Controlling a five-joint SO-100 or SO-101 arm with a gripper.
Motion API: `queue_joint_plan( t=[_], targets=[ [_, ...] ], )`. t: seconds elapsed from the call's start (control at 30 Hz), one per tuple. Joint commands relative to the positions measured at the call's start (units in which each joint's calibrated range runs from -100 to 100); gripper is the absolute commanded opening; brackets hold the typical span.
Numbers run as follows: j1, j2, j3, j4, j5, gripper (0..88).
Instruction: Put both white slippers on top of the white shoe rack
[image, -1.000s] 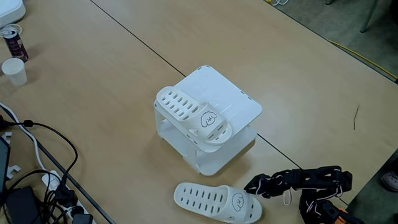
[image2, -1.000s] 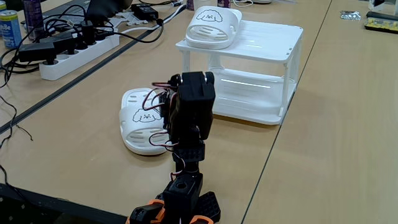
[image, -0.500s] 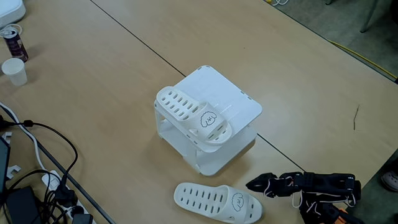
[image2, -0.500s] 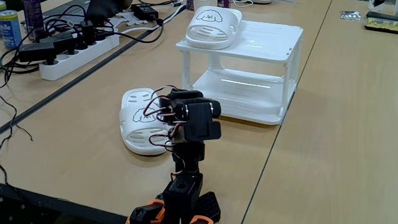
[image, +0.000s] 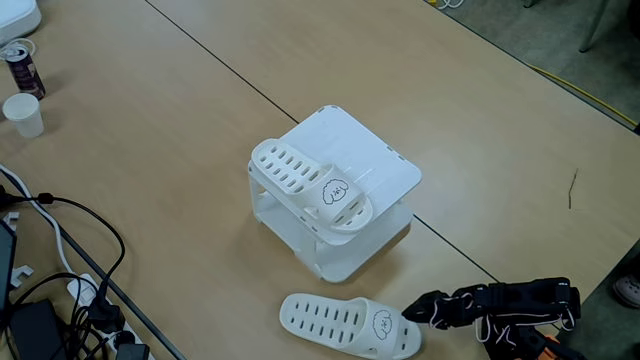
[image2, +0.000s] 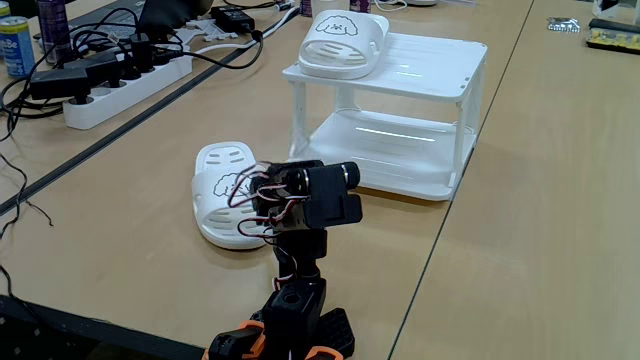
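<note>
Pincer (image: 412, 308) low, just beside floor-level slipper (image: 350, 325) — toe end

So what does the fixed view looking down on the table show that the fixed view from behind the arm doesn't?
Only the fixed view from above: a white paper cup, a dark drink can and a strip of floor with a yellow cable.

Only the fixed view from behind the arm: a blue can.

Both fixed views: the white shoe rack with one white slipper on top, the other slipper on the table, and the arm beside it.
</note>
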Motion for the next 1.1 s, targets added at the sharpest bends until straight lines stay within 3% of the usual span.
queue_joint_plan(
  t=[0.0, 0.3, 0.53, 1.07],
  targets=[
    [0.2, -0.5, 1.7, -11.3, 0.4, 0.6],
    [-0.3, 6.4, 1.4, -25.1, 0.4, 0.6],
    [-4.5, 12.3, 1.4, -25.1, 0.4, 0.6],
    [-4.4, 16.3, 1.3, -24.5, 0.4, 0.6]
  ],
)
